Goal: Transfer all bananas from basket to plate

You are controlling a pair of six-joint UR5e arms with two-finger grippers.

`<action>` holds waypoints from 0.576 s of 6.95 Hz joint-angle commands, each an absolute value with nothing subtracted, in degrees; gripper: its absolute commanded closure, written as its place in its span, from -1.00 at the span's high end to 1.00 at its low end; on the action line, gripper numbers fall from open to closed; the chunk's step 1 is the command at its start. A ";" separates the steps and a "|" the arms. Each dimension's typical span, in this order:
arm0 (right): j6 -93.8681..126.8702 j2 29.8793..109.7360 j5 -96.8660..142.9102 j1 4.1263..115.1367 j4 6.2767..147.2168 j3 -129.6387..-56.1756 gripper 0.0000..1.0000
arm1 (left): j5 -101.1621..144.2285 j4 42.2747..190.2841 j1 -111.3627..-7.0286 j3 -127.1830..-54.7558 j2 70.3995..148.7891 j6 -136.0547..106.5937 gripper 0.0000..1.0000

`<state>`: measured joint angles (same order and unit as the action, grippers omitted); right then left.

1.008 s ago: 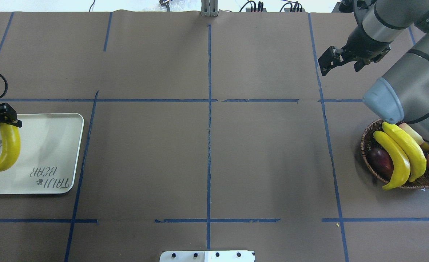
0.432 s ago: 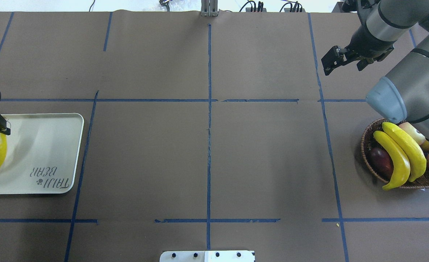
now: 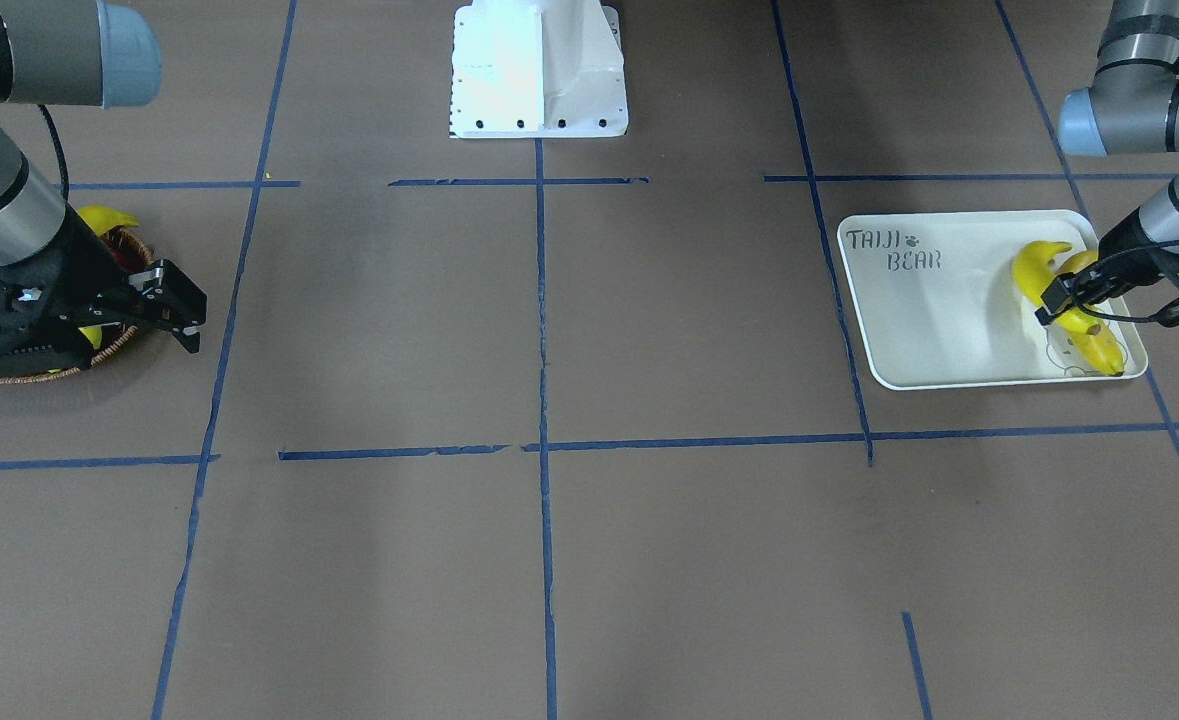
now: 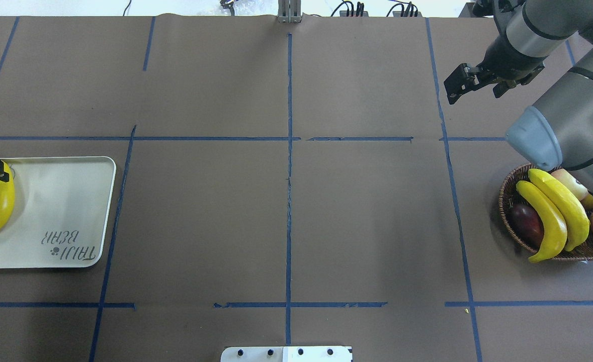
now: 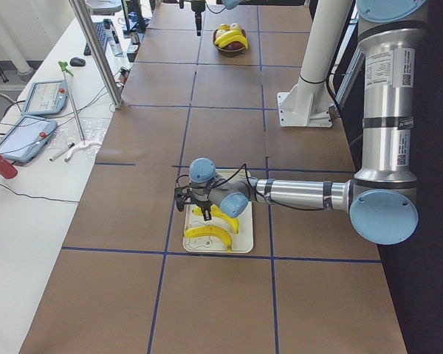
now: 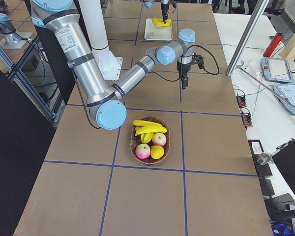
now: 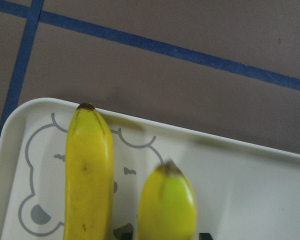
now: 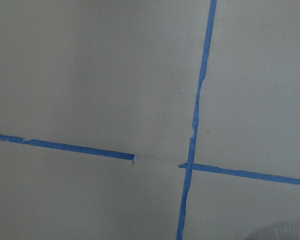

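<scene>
The left gripper (image 3: 1049, 305) is pinching the held banana (image 3: 1032, 268) near one end, low over the plate (image 4: 75, 201). As I judge it, the job now is a clean set-down: ease the banana down until its belly rests on the plate right under the fingers, then spread them and lift straight up so nothing rolls. Whether the load already touches the plate I cannot tell. Just beside the hand, parted from its load by a narrow strip of plate, the lying banana (image 7: 87, 170) crosses the bear outline (image 7: 37, 212); minding that strip avoids a nudge. Well away from this hand, at the table's other end, the basket (image 4: 503, 206) holds two bananas (image 4: 553, 226) among apples (image 6: 159, 139). The right gripper (image 3: 181, 305) hangs spread and empty over bare table near it. The left wrist view shows the gap between the bananas, though hardly any finger. The front view shows the clamp itself. The overhead view cuts that hand off at its edge but shows the basket's contents, which the right wrist view, all paper and blue tape, misses.
</scene>
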<state>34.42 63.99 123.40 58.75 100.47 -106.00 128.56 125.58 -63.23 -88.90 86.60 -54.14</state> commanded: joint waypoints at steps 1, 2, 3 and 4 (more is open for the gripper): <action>34.45 63.90 123.40 58.97 100.55 -106.08 1.00 | 129.28 125.25 -68.17 -89.64 87.01 -52.75 1.00; 34.37 64.42 124.27 59.67 100.46 -106.26 1.00 | 130.33 125.16 -68.99 -90.08 87.01 -50.82 1.00; 33.76 68.51 124.54 59.76 100.20 -109.13 1.00 | 132.60 125.24 -69.60 -91.65 87.01 -49.06 1.00; 31.14 75.17 124.28 59.77 99.50 -112.73 1.00 | 132.63 125.16 -69.78 -93.76 87.27 -47.30 1.00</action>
<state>33.34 68.73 124.30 59.65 100.13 -109.05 131.74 125.21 -69.24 -91.59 87.08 -49.43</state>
